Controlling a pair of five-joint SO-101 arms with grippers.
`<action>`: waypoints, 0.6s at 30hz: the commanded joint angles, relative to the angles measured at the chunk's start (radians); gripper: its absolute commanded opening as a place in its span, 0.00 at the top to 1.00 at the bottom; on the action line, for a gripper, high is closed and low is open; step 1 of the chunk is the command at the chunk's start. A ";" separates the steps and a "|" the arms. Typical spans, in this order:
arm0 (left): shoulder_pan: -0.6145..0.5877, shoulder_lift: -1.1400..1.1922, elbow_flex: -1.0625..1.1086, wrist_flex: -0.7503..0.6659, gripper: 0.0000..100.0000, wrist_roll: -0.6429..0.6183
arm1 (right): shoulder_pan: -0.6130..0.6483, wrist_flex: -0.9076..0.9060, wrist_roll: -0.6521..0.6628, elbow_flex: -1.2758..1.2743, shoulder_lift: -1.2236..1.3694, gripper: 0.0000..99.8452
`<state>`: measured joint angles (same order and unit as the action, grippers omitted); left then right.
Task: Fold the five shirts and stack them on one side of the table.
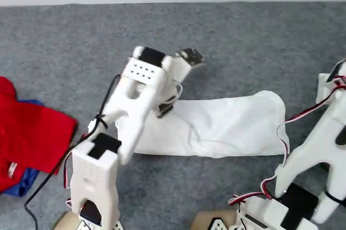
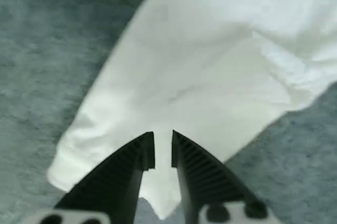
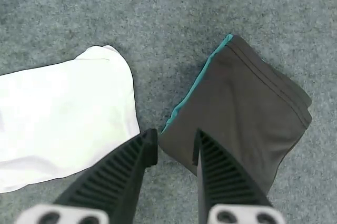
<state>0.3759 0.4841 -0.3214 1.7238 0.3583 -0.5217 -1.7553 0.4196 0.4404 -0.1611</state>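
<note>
A white shirt (image 1: 227, 124), folded into a long strip, lies across the middle of the grey carpeted table (image 1: 243, 35). My left gripper (image 2: 163, 153) hangs just above the strip's left end (image 2: 210, 66), fingers a narrow gap apart with nothing between them; in the high view it sits under the arm's wrist (image 1: 165, 110). My right gripper (image 3: 176, 147) is part open above the left corner of a folded dark grey shirt (image 3: 247, 113) with a teal edge, to the right of the white shirt. A red shirt (image 1: 27, 132) lies on a blue shirt (image 1: 19, 184) at the table's left edge.
The right arm (image 1: 324, 132) stands at the right edge of the high view. Both arm bases sit along the near edge. Bare carpet stretches across the far half of the table and between the red shirt and the left arm.
</note>
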 commanded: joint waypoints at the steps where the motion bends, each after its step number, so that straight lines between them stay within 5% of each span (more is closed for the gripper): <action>1: 0.052 -0.089 0.062 -0.006 0.93 0.006 | -0.013 -0.042 0.008 0.035 -0.048 0.87; 8: 0.029 -0.078 0.147 -0.210 0.93 0.006 | -0.013 -0.042 0.008 0.035 -0.048 0.87; 18: 0.052 0.060 0.174 -0.098 0.99 0.005 | -0.019 -0.042 0.009 0.034 -0.048 0.87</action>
<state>0.4127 0.5562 -0.1542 1.5766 0.3583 -0.5217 -1.7553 0.4196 0.4404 -0.1611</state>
